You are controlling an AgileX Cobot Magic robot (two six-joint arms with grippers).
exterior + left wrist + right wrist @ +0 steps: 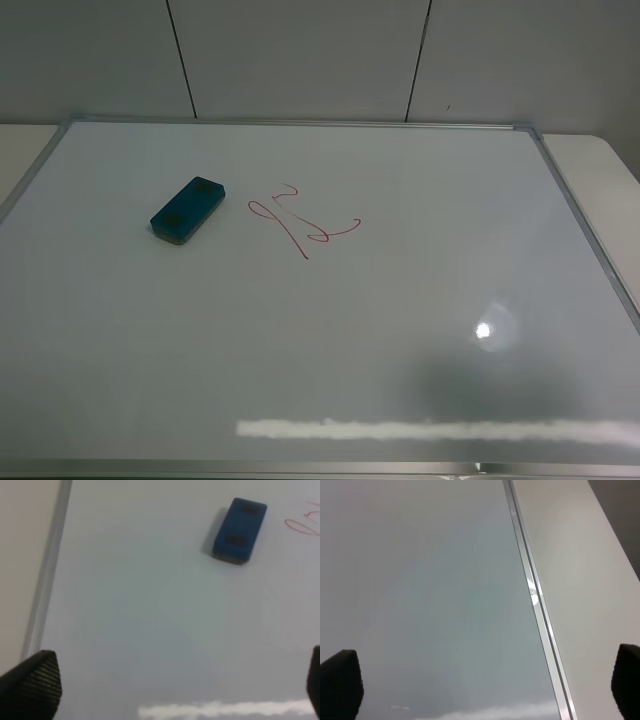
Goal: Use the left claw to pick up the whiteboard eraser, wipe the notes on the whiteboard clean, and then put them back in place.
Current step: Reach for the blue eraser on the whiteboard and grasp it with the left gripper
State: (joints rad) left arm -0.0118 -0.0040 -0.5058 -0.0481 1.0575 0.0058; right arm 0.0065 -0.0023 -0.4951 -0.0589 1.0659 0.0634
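Left wrist shows the teal, two-dimpled whiteboard eraser [239, 530] beyond the left tool [175, 680], spread wide, empty.

High overview; wrist views close above whiteboard [400, 330]

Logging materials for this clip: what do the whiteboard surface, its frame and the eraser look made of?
The whiteboard: a glossy coated white panel, since it mirrors a light spot. The frame: silver metal, likely aluminium, by its sheen. The whiteboard eraser: matte teal plastic by the look, with a darker underside that is perhaps felt.
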